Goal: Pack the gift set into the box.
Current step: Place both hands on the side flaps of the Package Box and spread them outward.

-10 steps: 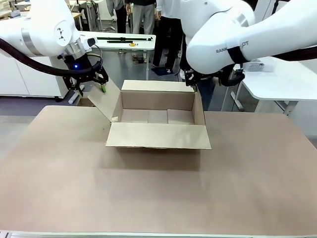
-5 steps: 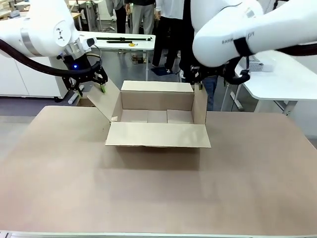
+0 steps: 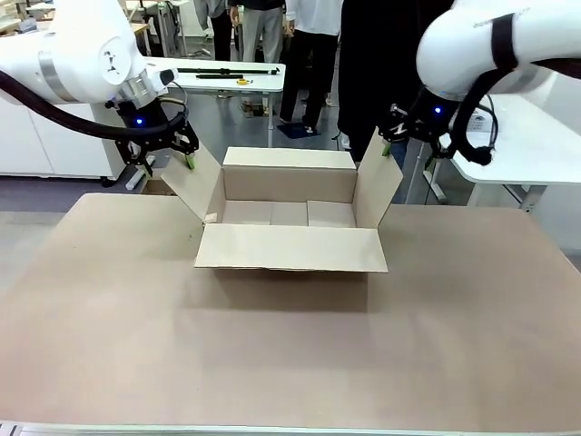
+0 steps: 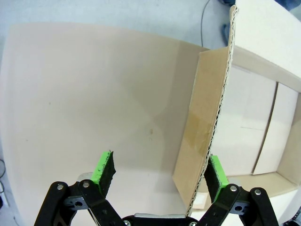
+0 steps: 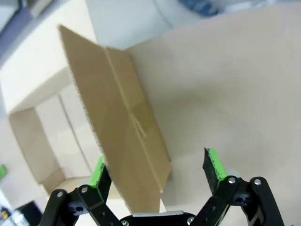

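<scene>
Box point(image 3: 289, 184) flaps splayed, left pincer point(image 4: 160, 169) astride one, right pincer point(image 5: 156, 168) astride other

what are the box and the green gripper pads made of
The box looks like matte brown corrugated cardboard: fluting shows along its flap edge. The pads of the left gripper look like green rubber or soft plastic; unclear which.

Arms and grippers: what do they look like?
Both arms are glossy white with rounded joint shells. The left arm has a grey band and a thick black hose; the right arm a black band and looped black cable. Each wrist shows a blue light. The left gripper and right gripper are black linkage frames with green pads.
</scene>
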Tool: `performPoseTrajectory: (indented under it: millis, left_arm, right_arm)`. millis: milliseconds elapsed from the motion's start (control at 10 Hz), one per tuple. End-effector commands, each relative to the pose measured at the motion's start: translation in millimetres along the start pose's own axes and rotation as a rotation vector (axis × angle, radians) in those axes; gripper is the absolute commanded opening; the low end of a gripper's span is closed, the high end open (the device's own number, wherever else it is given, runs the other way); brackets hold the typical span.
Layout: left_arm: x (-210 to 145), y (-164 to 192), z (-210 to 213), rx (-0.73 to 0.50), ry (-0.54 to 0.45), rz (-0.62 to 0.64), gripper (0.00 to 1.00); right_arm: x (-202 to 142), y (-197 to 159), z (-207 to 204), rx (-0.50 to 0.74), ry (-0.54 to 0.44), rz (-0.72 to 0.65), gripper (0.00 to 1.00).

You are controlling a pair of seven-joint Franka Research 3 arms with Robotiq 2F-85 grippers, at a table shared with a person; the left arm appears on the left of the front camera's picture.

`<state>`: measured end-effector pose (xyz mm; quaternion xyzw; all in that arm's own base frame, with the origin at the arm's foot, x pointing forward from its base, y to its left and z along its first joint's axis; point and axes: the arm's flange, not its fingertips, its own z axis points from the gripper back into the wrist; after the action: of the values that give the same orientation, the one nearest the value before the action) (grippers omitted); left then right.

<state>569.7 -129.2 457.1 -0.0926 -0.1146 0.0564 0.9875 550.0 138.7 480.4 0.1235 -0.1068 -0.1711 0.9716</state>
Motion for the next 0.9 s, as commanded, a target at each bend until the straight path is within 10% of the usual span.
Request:
performPoseTrajectory:
  millis: [0,800]
  left_arm:
    - [0,0,0,0.021,-0.010,0.011,1.00]
    - [0,0,0,0.021,-0.010,0.011,1.00]
  right_arm:
    - [-3,-23,-18,0.121,0.090,0.010,1.00]
    - [-3,-22,-24,0.124,0.094,-0.024,1.00]
